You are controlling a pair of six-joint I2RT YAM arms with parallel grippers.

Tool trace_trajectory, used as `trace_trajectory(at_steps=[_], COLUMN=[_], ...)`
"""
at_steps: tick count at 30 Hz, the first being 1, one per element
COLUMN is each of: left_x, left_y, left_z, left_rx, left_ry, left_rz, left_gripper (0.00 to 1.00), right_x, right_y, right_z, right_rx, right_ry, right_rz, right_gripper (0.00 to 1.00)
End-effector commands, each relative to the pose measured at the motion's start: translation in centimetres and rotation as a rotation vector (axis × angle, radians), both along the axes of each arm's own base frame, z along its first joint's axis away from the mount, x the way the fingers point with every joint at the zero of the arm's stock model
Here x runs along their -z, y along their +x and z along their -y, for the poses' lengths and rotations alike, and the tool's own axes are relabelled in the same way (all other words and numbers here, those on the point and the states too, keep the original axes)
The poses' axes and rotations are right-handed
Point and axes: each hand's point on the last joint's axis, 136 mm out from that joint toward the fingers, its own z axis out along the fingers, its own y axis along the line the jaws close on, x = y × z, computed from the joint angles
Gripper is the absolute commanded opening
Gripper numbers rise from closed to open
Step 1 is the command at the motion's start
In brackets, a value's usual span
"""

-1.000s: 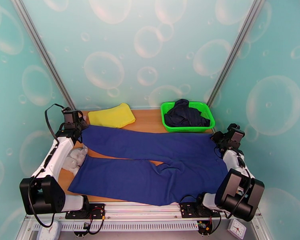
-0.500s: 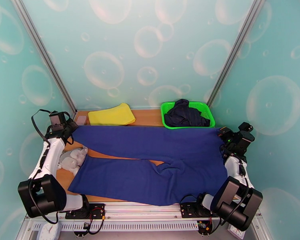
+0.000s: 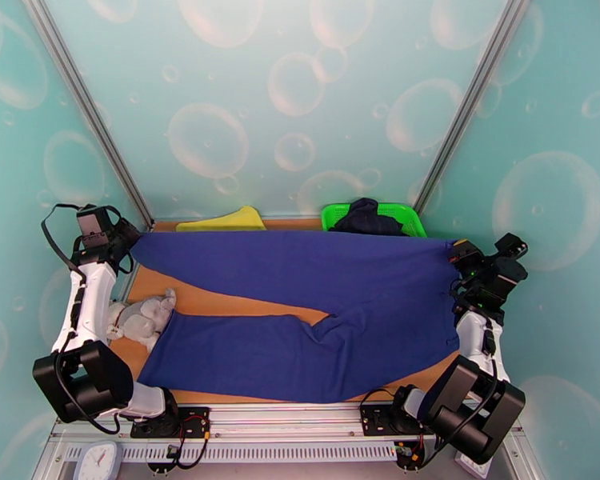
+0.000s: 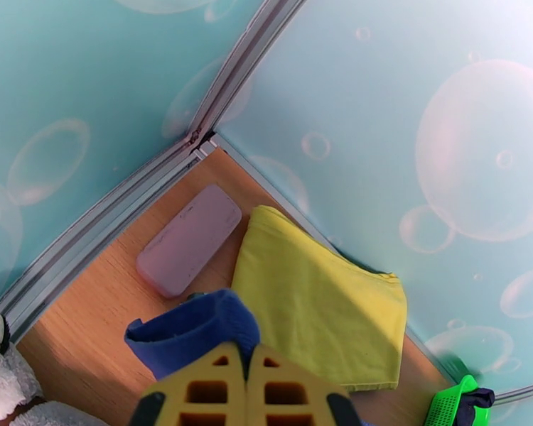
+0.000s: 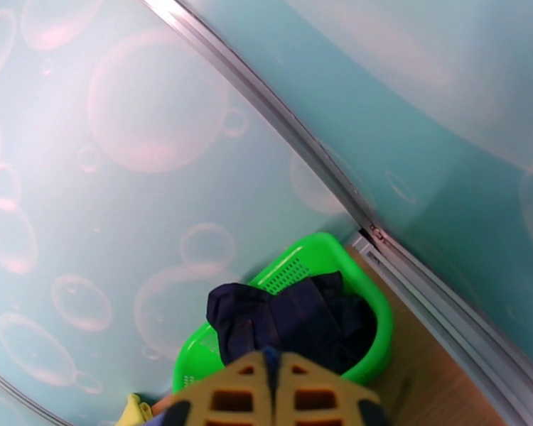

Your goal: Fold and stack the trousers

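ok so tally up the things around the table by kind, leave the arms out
garments and cloths: 3 (blue trousers, yellow cloth, dark navy garment)
baskets: 1 (green basket)
plush toys: 1 (pale plush toy)
flat cases: 1 (lilac flat case)
total: 6

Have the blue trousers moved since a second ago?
Yes. The far edge of the trousers has risen toward the back wall, now hiding most of the yellow cloth and the front of the green basket.
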Motion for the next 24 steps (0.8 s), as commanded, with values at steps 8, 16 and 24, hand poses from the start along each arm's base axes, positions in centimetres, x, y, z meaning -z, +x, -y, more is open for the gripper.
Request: trace_trajectory(at_steps=[8,16,24], left_x=[-3.2,0.2,4.0], left_y=[2.9,-2.1,-5.7], left_z=[-0.1,0.8,0.4], left_rx=[0.053,0.014,-0.019], left_ry=[-0.021,-0.083,-0.138], left_rz=[0.103,0.051,0.012], left_gripper=[0.00,0.00,0.00], right_x=[-4.2,-1.2,4.5], right_y=[0.8,1.4,-0.4], right_z=[-0.5,-2.0,-0.2], right_rx=[-0.142,-0.237,-0.077], right_ry=[-0.124,-0.098,-0.033], right_rz=[0.356,0.274,0.026], right_gripper=[0.00,0.00,0.00])
